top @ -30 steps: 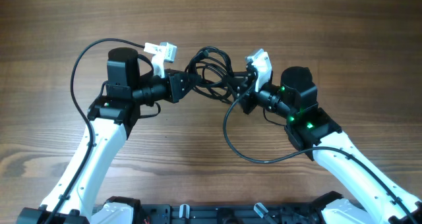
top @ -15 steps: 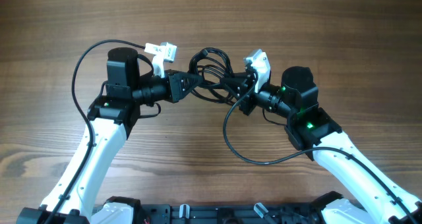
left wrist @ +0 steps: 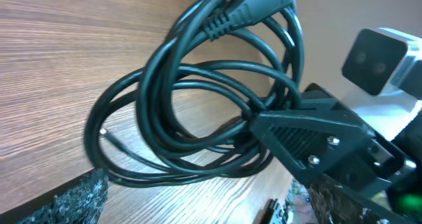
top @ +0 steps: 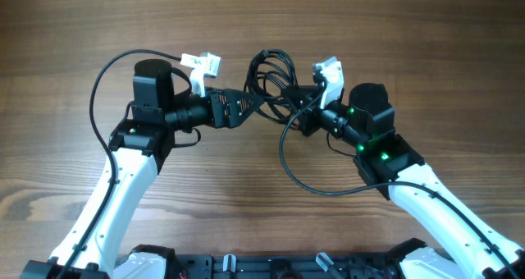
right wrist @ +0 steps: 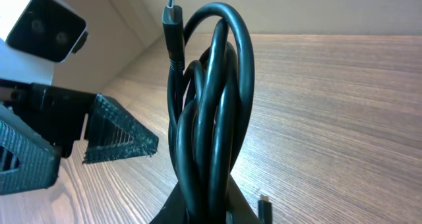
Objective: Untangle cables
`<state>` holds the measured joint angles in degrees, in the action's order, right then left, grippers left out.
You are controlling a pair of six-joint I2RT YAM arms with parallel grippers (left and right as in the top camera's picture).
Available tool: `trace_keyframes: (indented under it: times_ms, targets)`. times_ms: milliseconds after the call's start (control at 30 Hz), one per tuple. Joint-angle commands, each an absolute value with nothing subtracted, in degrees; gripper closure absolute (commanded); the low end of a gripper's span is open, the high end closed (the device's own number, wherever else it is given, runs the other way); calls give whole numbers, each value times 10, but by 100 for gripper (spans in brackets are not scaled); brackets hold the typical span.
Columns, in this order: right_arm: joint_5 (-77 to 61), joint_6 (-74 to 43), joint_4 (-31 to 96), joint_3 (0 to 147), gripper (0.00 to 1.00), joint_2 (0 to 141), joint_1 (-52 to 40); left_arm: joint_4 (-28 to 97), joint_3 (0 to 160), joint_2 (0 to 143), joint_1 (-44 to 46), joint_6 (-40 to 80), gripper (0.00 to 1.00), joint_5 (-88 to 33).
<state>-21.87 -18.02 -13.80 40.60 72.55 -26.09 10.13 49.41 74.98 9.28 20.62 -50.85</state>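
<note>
Where the wooden table (top: 410,33) ran under everything, the left arm (top: 123,180) and the right arm (top: 426,197) leaned in toward each other, their wrists nearly level. Between the two end effectors sat the cables (top: 271,70) – several black strands wound into one loose coil of overlapping loops. The coil rose straight out of the right gripper (top: 299,111), which was clenched on the gathered strands at the coil's base; in the right wrist view the loops stood upright directly ahead of that gripper's fingers. The left gripper (top: 244,107) was released, its textured pads (left wrist: 79,197) spread wide apart, with the coil just ahead of its fingertips and its lowest loops sweeping across the gap in front of them. Whether any strand touched those pads could not be told. Beside the left gripper – seen from the right wrist – sat its white camera module (right wrist: 46,29). At the top of the coil, farthest from the right gripper, a slim plug (right wrist: 173,33) pointed upward with its small metal tip exposed.
</note>
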Motion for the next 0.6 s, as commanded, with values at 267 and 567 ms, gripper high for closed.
trace_keyframes:
  times_ms: [267,567]
  targets:
    - [-201,-380,-231,404,96,729,-262,125,499,738,91,341,0,-341]
    - [-171,-574,-265,404,96,729,-262,102,499,738,91,317,0,-409]
